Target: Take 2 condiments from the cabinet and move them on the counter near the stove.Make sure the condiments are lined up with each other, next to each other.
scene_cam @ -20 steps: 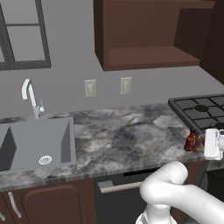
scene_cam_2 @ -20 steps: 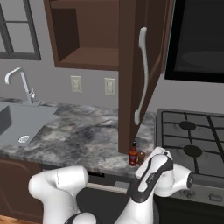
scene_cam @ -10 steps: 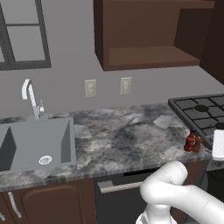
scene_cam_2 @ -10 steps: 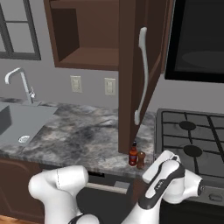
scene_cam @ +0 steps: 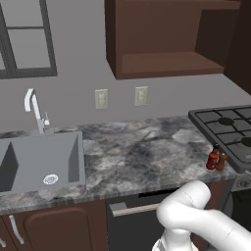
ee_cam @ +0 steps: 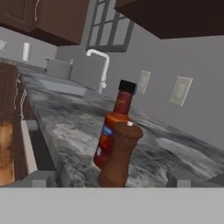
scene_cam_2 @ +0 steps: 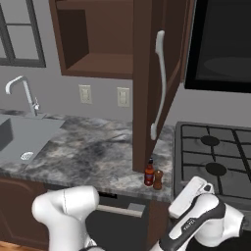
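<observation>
Left base view: the wall cabinet [scene_cam: 166, 44] stands open, its single shelf bare; below it the mottled bench [scene_cam: 137, 157] carries the red sauce bottle [scene_cam: 213, 157] and the brown pepper mill [scene_cam: 221, 161] upright and side by side at the front edge, just beside the stove [scene_cam: 223, 127]. The grey sink [scene_cam: 39, 162] with its tap [scene_cam: 33, 109] is set into the bench well to the left, with a drain at the bottom of its basin. Right base view: the same bottle [scene_cam_2: 149, 172] and mill [scene_cam_2: 158, 179] stand touching or nearly so on the bench [scene_cam_2: 93, 147], below the open cabinet door [scene_cam_2: 152, 73] and left of the stove [scene_cam_2: 215, 162]. Hand view: the mill [ee_cam: 120, 154] partly covers the bottle [ee_cam: 113, 127] behind it; both rest near the bench [ee_cam: 78, 127] edge. The hand [ee_cam: 113, 179] is released, its fingertips [ee_cam: 39, 178] spread wide on either side of the pair, grasping nothing.
</observation>
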{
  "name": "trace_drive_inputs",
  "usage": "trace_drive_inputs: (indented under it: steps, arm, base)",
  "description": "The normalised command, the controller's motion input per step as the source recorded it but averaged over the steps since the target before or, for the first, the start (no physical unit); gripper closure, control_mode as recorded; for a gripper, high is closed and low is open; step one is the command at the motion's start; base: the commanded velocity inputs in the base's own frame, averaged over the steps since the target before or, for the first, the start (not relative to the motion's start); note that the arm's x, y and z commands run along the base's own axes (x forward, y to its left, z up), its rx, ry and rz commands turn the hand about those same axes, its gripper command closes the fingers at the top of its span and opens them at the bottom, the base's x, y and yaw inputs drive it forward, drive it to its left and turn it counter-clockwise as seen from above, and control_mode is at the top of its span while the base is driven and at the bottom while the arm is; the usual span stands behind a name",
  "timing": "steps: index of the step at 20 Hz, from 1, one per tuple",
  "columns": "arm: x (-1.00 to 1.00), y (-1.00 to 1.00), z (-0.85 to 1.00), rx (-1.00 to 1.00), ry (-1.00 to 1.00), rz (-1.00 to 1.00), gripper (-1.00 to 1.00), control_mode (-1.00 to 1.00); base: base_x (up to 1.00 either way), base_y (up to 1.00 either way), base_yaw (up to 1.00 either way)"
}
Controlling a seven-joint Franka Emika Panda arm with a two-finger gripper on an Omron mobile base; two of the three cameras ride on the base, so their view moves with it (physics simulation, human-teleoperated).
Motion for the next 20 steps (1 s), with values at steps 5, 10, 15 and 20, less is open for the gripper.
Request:
trace_drive_inputs:
  steps: [5, 10, 15, 20]
  arm:
    - [-0.47, 0.06, 0.32, 0.0, -0.01, 0.0, -1.0, -1.0]
    - [-0.4, 0.28, 0.35, 0.0, -0.05, 0.0, -1.0, -1.0]
    - [-0.27, 0.45, 0.23, 0.0, -0.11, -0.01, -1.0, -1.0]
    - [-0.15, 0.54, 0.16, 0.01, -0.16, -0.06, -1.0, -1.0]
  base:
    - [0.0, 0.0, 0.0]
    - [0.0, 0.0, 0.0]
    - [0.0, 0.0, 0.0]
    - [0.0, 0.0, 0.0]
